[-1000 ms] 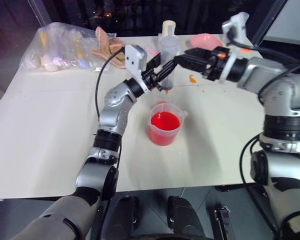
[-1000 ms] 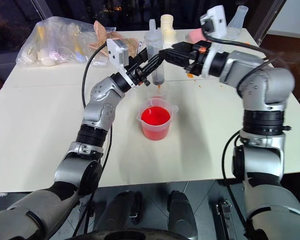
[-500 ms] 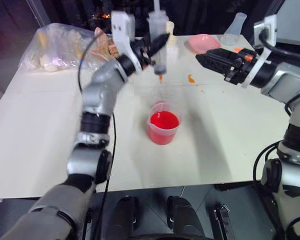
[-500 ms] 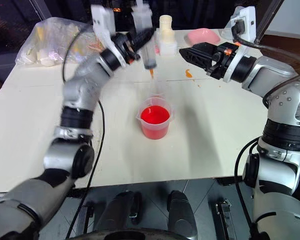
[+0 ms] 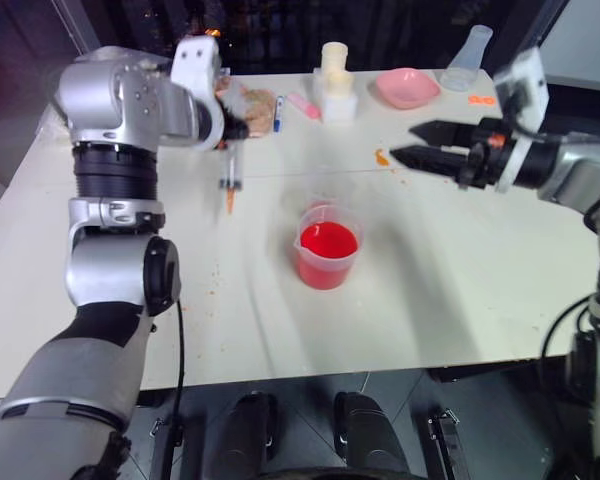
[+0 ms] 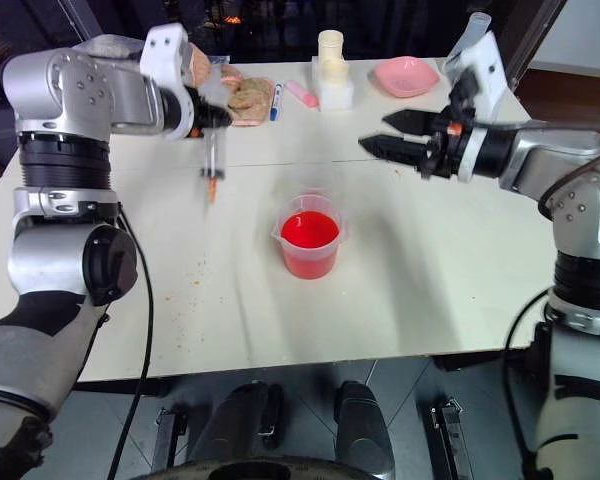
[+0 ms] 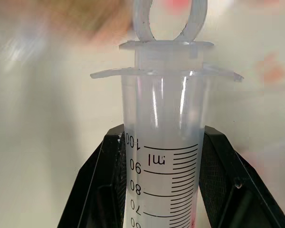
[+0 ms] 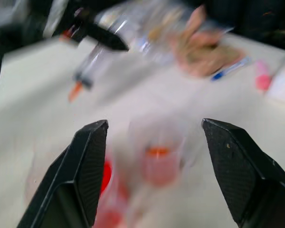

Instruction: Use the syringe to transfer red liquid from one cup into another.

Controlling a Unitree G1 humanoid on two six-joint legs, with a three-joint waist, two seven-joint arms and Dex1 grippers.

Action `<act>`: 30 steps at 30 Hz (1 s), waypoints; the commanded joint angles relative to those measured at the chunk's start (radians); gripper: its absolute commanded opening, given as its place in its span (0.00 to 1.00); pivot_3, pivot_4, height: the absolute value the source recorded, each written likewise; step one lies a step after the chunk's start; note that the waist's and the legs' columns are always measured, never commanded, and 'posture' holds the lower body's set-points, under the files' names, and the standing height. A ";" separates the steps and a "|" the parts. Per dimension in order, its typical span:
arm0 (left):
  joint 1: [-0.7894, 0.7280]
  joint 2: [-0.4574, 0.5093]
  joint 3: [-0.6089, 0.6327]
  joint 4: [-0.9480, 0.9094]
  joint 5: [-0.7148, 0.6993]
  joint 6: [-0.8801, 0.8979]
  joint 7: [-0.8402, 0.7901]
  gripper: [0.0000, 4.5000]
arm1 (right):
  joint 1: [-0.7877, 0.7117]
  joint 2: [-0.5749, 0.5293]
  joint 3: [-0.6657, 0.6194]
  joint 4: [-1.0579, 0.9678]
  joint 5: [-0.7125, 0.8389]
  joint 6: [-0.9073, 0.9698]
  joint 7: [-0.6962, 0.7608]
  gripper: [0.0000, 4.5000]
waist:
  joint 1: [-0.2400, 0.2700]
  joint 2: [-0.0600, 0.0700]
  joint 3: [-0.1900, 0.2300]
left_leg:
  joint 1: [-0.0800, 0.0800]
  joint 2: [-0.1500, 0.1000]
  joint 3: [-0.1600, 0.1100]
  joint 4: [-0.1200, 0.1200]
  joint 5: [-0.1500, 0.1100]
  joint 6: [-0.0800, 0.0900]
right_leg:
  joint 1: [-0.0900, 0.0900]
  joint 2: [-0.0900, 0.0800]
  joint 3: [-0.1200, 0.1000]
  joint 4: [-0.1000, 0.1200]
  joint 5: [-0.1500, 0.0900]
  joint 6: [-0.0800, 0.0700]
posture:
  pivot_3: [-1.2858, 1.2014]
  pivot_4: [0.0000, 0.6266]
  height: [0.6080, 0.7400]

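Head views: the left gripper is raised over the left part of the white table, clamped on the barrel of the syringe, which hangs nearly upright with its orange tip downward, clear of the tabletop. The beaker holding red liquid stands near the table's centre, well apart from the syringe. Directly behind the beaker, a faint clear cup is just discernible. The right gripper hovers right of centre, its 2 fingers spread apart with nothing between them, pointing toward the table's middle.

Left wrist view: the 2 black pads press the syringe barrel from both sides at its printed scale; the white plunger's ring sits close against the barrel flange, a detail the head views do not resolve.

Right wrist view: between the spread fingers, the clear cup appears blurred with an orange-red trace at its base, the beaker beside it, and the left gripper with the syringe beyond.

Far edge: a pink dish, a conical flask and a blue-and-white pen.
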 commanded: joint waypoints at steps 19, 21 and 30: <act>0.078 -0.142 0.189 0.149 -0.042 0.119 0.383 0.69 | 0.005 -0.029 0.102 -0.018 -0.146 -0.204 0.210 0.74 | 0.011 -0.001 0.000 | 0.000 -0.001 0.000 0.000 0.005 -0.010 | -0.001 -0.003 0.000 0.001 0.001 0.000 | 0.52 0.24 1.00; 0.094 -0.135 0.176 0.133 -0.110 0.119 0.416 0.81 | 0.007 -0.027 0.101 -0.020 -0.148 -0.204 0.211 0.74 | 0.011 -0.001 0.000 | -0.001 -0.001 0.000 0.000 0.005 -0.011 | -0.002 -0.003 0.000 0.001 0.001 0.000 | 0.52 0.24 1.00; 0.305 -0.147 0.220 -0.383 -0.414 0.119 0.542 1.00 | 0.009 -0.028 0.099 -0.015 -0.156 -0.215 0.224 0.74 | 0.010 -0.001 0.000 | -0.002 -0.001 0.000 0.000 0.005 -0.012 | -0.004 -0.006 0.002 0.001 0.001 0.000 | 0.52 0.24 1.00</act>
